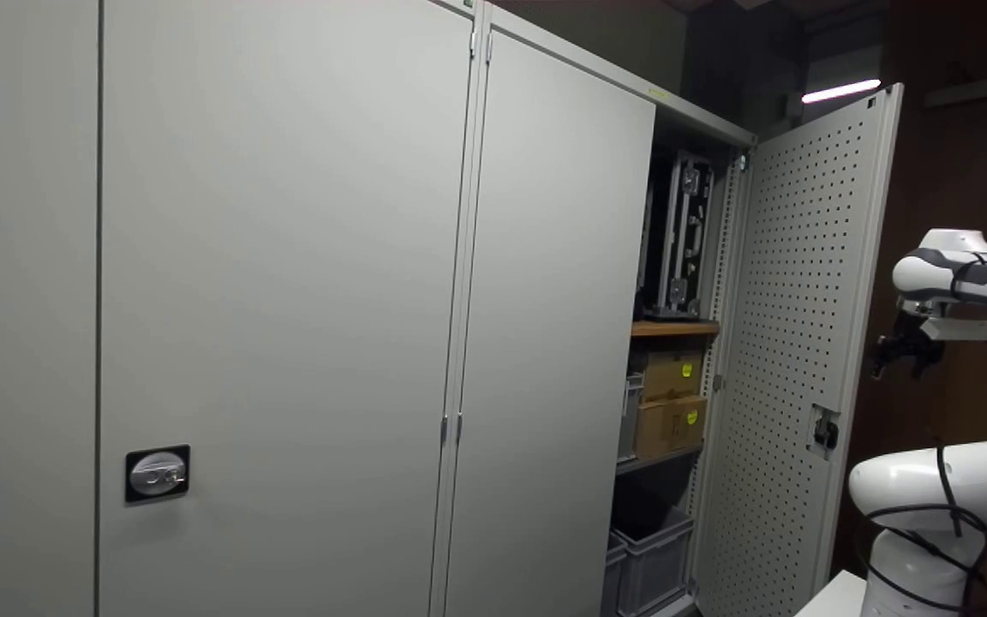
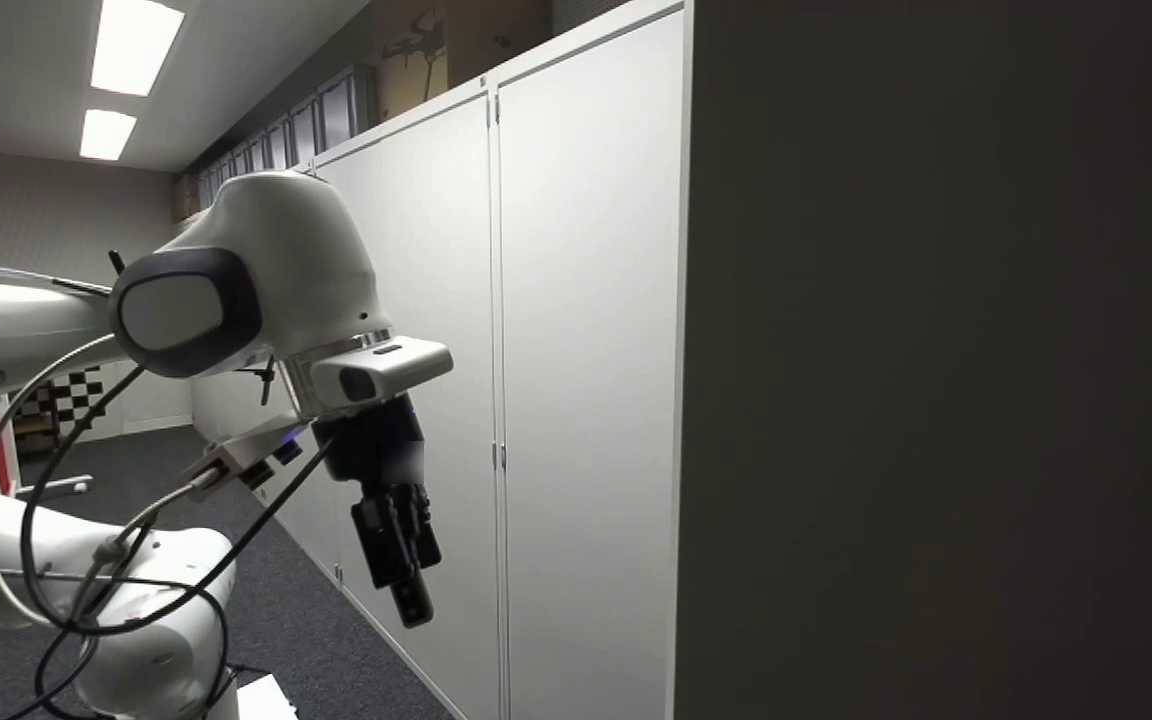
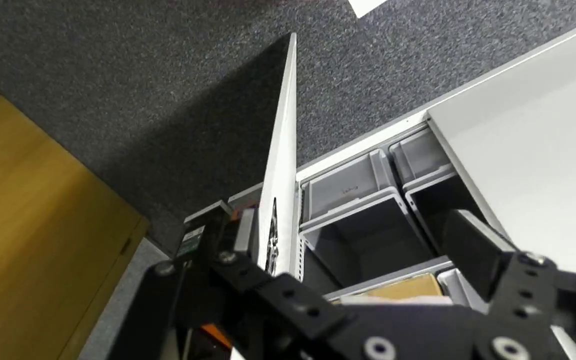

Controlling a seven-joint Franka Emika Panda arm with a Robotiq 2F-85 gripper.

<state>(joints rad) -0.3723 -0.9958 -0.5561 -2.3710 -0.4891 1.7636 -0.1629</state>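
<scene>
**Next to the open door of a cabinet: gripper spread wide, holding nothing**

Near the door, pointing down at a small tilt, with fingers far apart. Touching the door or just off it? Cannot tell.

At one side edge of the cabinet, upright and turned outward: the open door, tall and flat, with rows of little holes on the inside. By its free edge, a black latch. Probably metal, so likely stiff, a bit heavy, smooth enough to slip, and hard to break. Should swing round rather than lift. Best to take hold at the thin free edge, close to the latch, with one finger on each side.

In the cabinet, along the bottom front edge, grey bins. Higher up, on a grey shelf, near its side edge, brown boxes, one on top of the other. Above, a wooden shelf. At the other side edge of the cabinet, a closed door.
</scene>
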